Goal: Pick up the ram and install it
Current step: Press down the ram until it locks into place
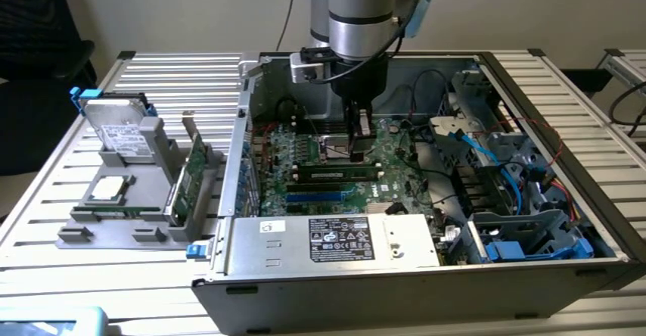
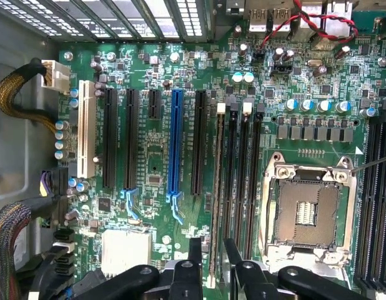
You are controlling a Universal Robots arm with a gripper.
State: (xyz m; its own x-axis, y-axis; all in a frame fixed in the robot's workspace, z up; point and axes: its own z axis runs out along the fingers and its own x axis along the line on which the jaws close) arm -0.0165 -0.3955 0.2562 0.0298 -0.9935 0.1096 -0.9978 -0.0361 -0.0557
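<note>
1. The ram [image 1: 338,175] stands on edge in a long slot on the motherboard [image 2: 149,62], inside the open computer case [image 1: 302,283] on the worktop [image 1: 172,79]. In the wrist view I see it edge-on [image 2: 216,200], in the slot closest to the blue slot [image 2: 176,144]. I can't judge whether it is pushed fully home. If one end sits high, it would be only half seated.
2. The white clip [image 2: 221,107] at the far end of that slot is small in my view, and I can't tell whether it has snapped in. An unlatched clip could let the stick lift or lean.
3. My hand [image 1: 358,154] hangs just above one end of the ram, partly open and holding nothing that I can see; in the wrist view its tips [image 2: 213,240] stand either side of the stick's line. Pressing at one end alone could rock the stick or bend it.
4. If the hand drifts sideways, a fingertip [image 2: 233,250] could hit the empty black slots [image 2: 243,187] just beside, or scrape small parts on the board.
5. The bare processor socket [image 2: 305,212] lies near. A wider slip there could damage its contacts.
6. The blue cables [image 1: 485,154] are well apart from the hand, so I rate snagging unlikely.
</note>
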